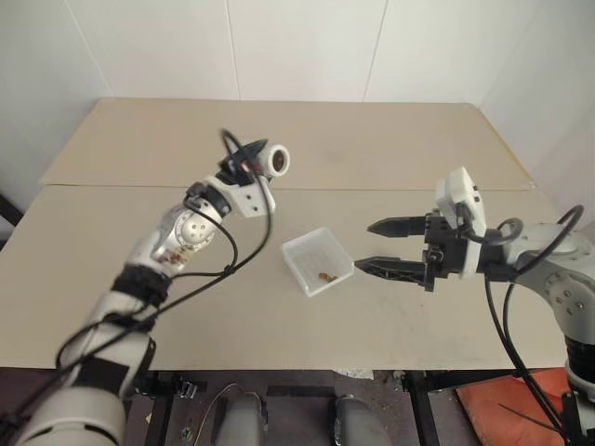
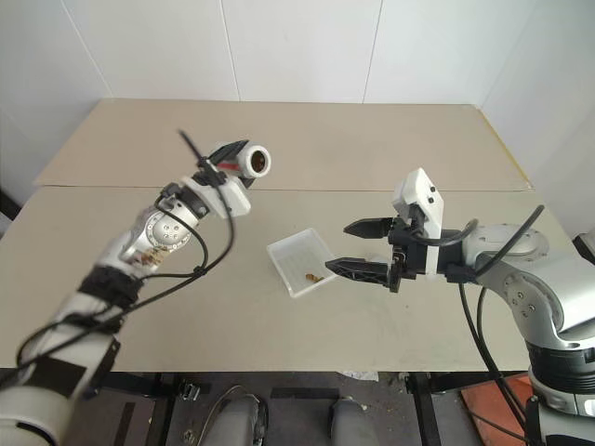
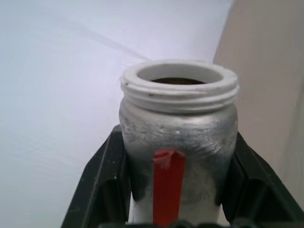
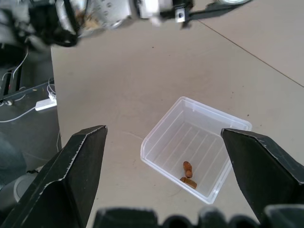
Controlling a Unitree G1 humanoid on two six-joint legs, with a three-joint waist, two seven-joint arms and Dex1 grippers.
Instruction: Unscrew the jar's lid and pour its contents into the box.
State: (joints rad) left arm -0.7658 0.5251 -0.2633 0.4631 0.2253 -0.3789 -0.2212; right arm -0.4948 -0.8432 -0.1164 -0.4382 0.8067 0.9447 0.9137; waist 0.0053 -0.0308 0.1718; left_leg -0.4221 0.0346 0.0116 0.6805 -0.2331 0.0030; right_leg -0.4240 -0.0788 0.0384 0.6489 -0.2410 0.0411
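My left gripper (image 1: pixel 253 165) is shut on the silver-grey jar (image 1: pixel 272 160), held in the air behind and left of the box. The jar (image 3: pixel 178 128) is lidless, tipped about level, with a red strip down its side and a dark inside. The lid is out of view. The box (image 1: pixel 302 245), a shallow translucent white tray, rests on the table's middle. The contents (image 1: pixel 326 275), a few small brown bits (image 4: pixel 188 174), lie in its near corner. My right gripper (image 1: pixel 364 245) hangs open just right of the box, nothing between its fingers.
The tan table (image 1: pixel 372 158) has a seam running across it behind the box and white walls at its back and sides. An orange-red object (image 1: pixel 521 409) lies on the floor at the lower right. Cables (image 4: pixel 28 102) lie past the table's edge.
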